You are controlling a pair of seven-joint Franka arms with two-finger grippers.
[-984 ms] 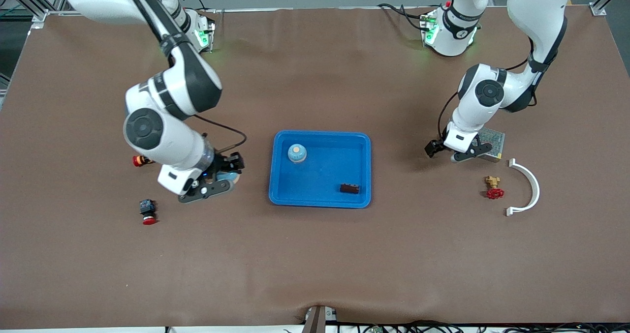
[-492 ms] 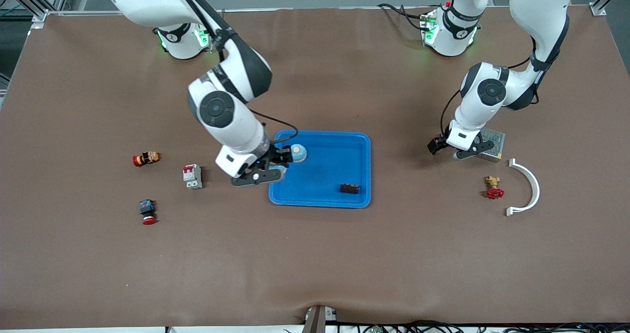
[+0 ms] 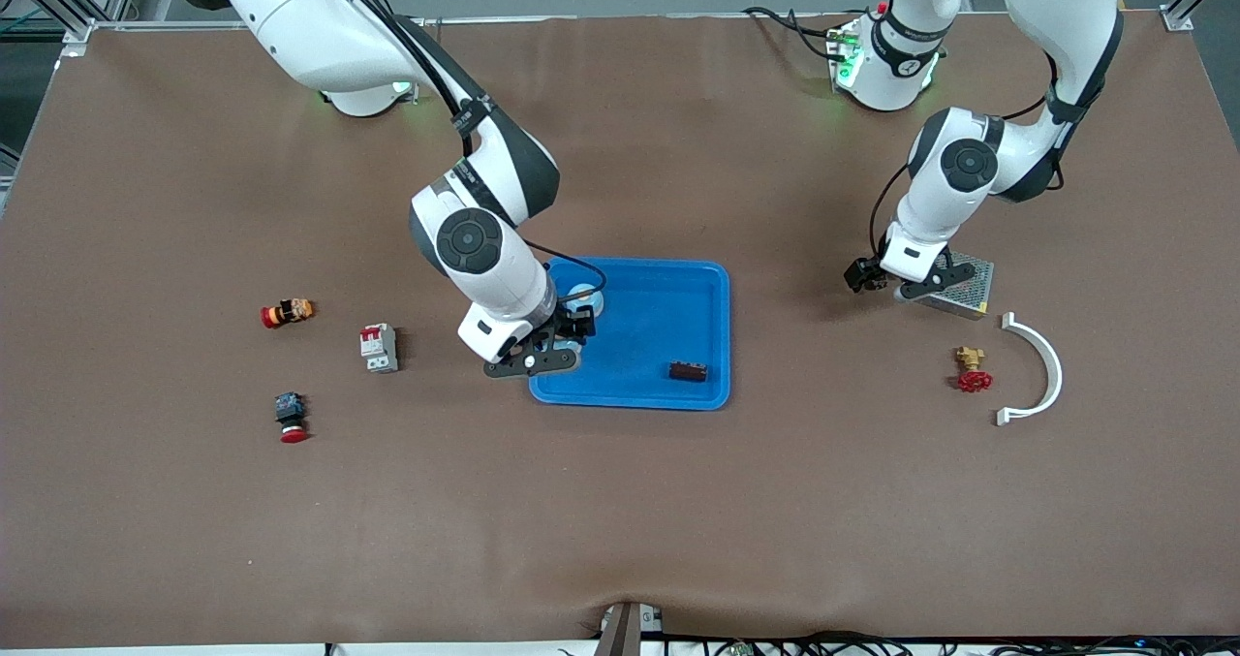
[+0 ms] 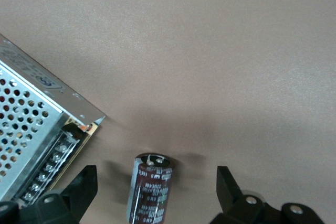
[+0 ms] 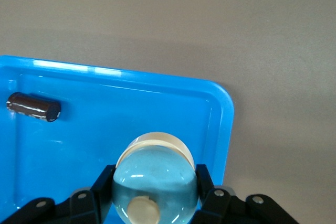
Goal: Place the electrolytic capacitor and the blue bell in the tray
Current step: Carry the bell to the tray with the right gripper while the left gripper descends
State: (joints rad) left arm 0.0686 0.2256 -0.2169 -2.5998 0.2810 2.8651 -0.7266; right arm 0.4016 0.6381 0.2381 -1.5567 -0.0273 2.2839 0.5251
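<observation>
Carried over from the brown table (image 3: 620,501), right gripper (image 3: 572,331) clamps a blue bell (image 5: 155,179) above the tray (image 3: 712,336) (left gripper (image 3: 896,283) waits, fingers wide).

A perforated metal box (image 3: 959,286) with a row of screw terminals sits toward the left arm's end of the brown counter (image 3: 620,501). Nearer the front camera lie a brass valve with a red handwheel (image 3: 971,369) and, just beside it, a white curved bracket (image 3: 1038,367). Toward the right arm's end are a small white breaker with a red label (image 3: 379,347), an orange and red push button (image 3: 286,313), and a black switch with a red cap (image 3: 290,416).
</observation>
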